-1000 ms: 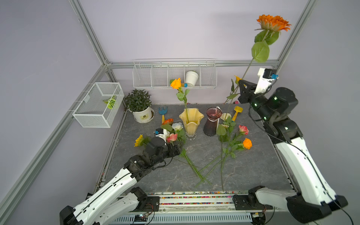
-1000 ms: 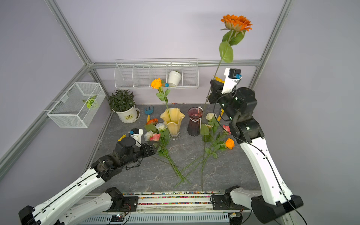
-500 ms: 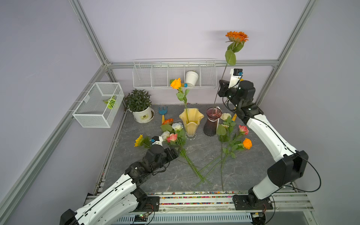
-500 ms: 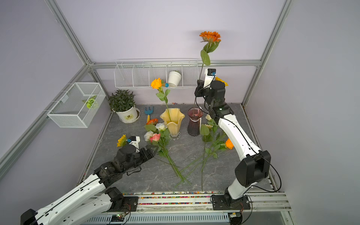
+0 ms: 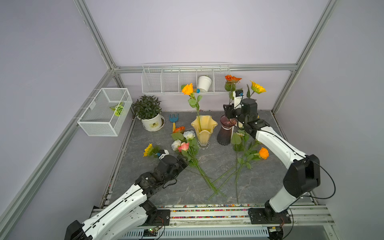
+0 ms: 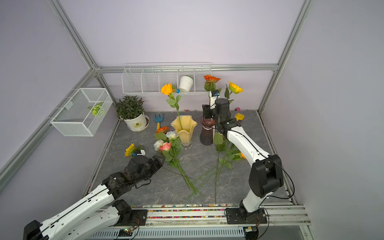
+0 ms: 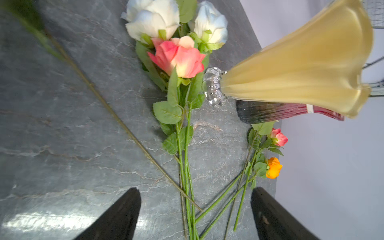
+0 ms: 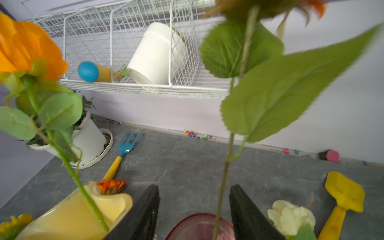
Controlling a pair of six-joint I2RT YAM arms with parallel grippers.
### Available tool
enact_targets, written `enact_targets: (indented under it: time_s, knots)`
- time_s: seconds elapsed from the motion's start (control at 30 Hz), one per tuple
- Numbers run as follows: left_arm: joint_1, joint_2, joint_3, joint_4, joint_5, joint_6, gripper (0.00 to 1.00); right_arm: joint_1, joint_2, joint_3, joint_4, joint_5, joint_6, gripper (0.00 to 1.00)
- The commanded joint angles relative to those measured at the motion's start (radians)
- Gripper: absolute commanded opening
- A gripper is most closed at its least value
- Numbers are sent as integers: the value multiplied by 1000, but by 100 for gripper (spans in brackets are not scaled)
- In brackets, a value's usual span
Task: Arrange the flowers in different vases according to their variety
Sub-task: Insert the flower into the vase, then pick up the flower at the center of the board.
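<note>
Two vases stand side by side toward the back of the table (image 5: 255,187): the yellow vase (image 5: 204,129) with an upright orange rose (image 5: 187,89) standing in it, and the purple vase (image 5: 225,133) just to its right. The right gripper (image 5: 227,110) hangs right over the purple one's mouth. In the right wrist view its fingers (image 8: 145,207) are spread apart, with the stem of the orange-red flower (image 5: 232,78) running down between them into the purple rim, not pinched as far as I can see. A tall yellow sunflower (image 5: 257,87) pokes up behind that arm too, but the bottom of its stem is hidden, so no idea what it's sitting in. The left gripper (image 5: 182,161) is down low over the table with its jaws wide apart and nothing in them. It's pointed at the stems of the bunch lying left of the yellow vase: a pink rose (image 7: 178,58) and two white-blue roses (image 7: 153,20), heads right by the vase's clear foot. A fallen orange-red head (image 5: 179,129) lies just behind that bunch, and a flat yellow sunflower (image 5: 148,150) lies beside the left wrist. Over on the right, a loose orange rose (image 5: 264,153), a small pink rose (image 7: 279,138) and a cream rose (image 8: 291,214) lie flat, their stems crossing the other bunch's stems near the front edge.
</note>
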Motion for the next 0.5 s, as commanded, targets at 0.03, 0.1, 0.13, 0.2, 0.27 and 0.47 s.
enact_targets:
  time_s: [0.03, 0.1, 0.13, 0.2, 0.27, 0.47]
  knots:
    - [3, 21, -17, -93, -31, -115, 87, 29, -128, -57, -124, -41, -50, 60]
    - [8, 39, -27, -95, -29, -149, 86, 46, -175, -83, -168, -66, -74, 59]
    - [14, 51, -33, -95, -25, -166, 86, 57, -201, -95, -194, -77, -84, 58]
    - [41, 79, -38, -99, -8, -198, 85, 77, -247, -115, -237, -99, -101, 57]
    - [72, 115, -25, -140, -11, -243, 83, 94, -290, -145, -266, -124, -105, 56]
    - [142, 174, 44, -241, -114, -284, 83, 105, -370, -220, -286, -210, -70, 51]
